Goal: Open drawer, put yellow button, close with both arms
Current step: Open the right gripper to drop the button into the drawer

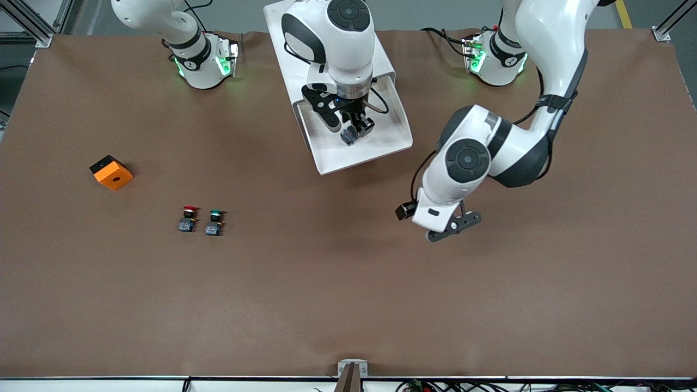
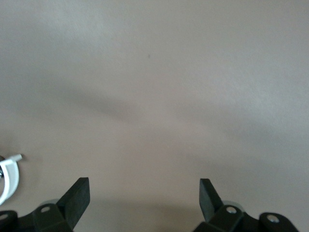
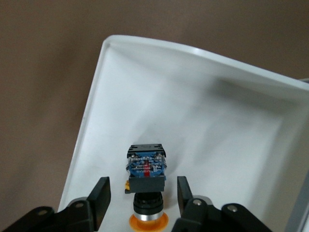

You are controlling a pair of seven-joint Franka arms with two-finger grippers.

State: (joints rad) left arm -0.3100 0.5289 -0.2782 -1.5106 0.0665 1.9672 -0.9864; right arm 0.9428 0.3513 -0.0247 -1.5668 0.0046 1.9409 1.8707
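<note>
Yellow button [image 3: 146, 193] lies on drawer [image 1: 381, 152] floor, near tray's mid, its long axis running out from R gripper [image 3: 144, 195], cap toward the wrist, base block away. Jaws stand narrow, flanking it w/ slight gaps, seemingly not clamping. L gripper [image 2: 144, 198] waits wide open over bare table [image 1: 326, 305], toward drawer's front corner, wrist tilted.

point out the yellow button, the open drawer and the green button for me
yellow button [image 3: 146, 166], right wrist view, on its blue-grey block base between the fingers of the right gripper [image 3: 141, 194]
drawer [image 1: 348, 158], front view, on the bare white floor near its front rim
green button [image 1: 216, 213], front view, on its green cap
</note>
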